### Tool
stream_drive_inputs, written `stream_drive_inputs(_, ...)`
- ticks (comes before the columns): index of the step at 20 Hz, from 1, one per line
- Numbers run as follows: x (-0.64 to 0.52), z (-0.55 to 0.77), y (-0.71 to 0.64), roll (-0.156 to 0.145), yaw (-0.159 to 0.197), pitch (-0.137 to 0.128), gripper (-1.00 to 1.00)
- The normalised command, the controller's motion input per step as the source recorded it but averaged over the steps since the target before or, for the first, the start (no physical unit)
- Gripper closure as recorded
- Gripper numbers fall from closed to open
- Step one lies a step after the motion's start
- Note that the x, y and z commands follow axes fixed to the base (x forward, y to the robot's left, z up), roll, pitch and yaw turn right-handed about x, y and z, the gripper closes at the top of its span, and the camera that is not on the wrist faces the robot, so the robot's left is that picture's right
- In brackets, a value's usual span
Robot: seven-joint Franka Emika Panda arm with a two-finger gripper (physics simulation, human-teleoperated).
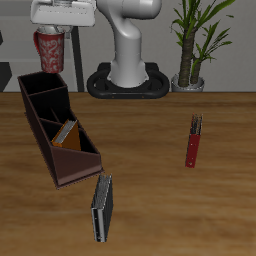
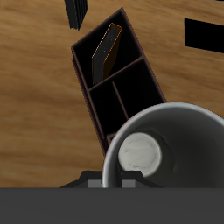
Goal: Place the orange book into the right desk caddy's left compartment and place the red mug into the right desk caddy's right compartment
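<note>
Red mug (image 1: 49, 49) is pinched in the claw (image 1: 50, 40), hanging up above the tall back end of the right desk caddy (image 1: 45, 140) — orange book (image 1: 67, 133) leans inside the left compartment (image 1: 72, 140), sloped end, on the wooden counter (image 1: 170, 190).

Arm: white base at the desk's back, reaching toward the far end of the caddy (image 1: 55, 125)
Gripper (image 1: 50, 38): raised well above the desk, pointing down
Jaws: closed on the mug (image 1: 49, 50), which hangs upright below them
</note>
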Motion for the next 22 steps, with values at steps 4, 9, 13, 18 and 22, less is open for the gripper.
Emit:
stream_drive_inputs(4, -0.1, -0.01, -0.25, -0.022, -0.052, 0.016, 1.0)
stream_drive_inputs(9, -0.06, 0.01, -0.21, -0.024, -0.051, 0.002, 1.0)
stream_drive_inputs(13, 0.03, -0.21, -0.02, -0.007, -0.007, 0.025, 1.0)
stream_drive_inputs(18, -0.06, -0.1, 0.02, 0.015, -0.002, -0.014, 1.0)
stream_drive_inputs(22, 0.04, 0.02, -0.1, 0.005, -0.054, 0.028, 1.0)
